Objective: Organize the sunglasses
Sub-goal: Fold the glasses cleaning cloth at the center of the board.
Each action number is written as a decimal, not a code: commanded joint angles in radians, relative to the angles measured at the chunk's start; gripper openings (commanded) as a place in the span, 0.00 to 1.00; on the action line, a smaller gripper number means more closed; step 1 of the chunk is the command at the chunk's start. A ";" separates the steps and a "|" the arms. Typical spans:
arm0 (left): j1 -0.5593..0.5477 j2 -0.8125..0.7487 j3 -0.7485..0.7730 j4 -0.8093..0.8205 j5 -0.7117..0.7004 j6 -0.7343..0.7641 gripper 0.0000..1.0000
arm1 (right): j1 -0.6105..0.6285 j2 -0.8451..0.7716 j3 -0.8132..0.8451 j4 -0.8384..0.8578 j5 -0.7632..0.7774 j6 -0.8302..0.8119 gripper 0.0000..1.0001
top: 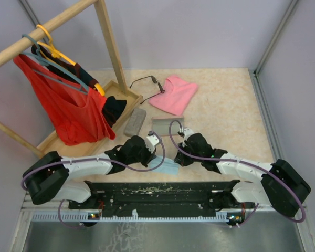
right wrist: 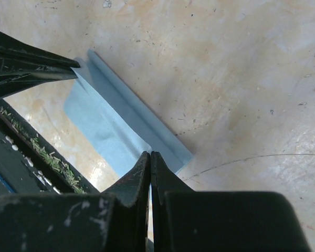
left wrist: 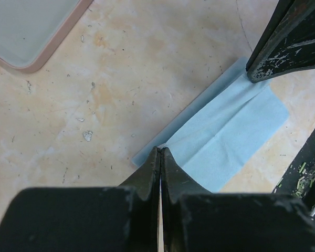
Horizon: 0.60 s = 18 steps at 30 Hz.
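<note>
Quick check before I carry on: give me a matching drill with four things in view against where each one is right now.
Things:
1. sunglasses
2. grey case
3. light-blue cloth
4. red garment

Places:
A. hanging on a hanger from the wooden rail
B. on the table, pinched at its ends by the left tool and the right tool, both shut
C. far side of the table, beside the pink fabric
D. lying by the corner of the rack base

Pairs: 1-C, 2-D, 3-B, 4-A
</note>
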 commanded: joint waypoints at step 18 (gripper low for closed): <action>0.000 0.001 -0.034 -0.018 0.075 -0.081 0.01 | -0.002 0.019 -0.020 0.065 -0.044 0.017 0.00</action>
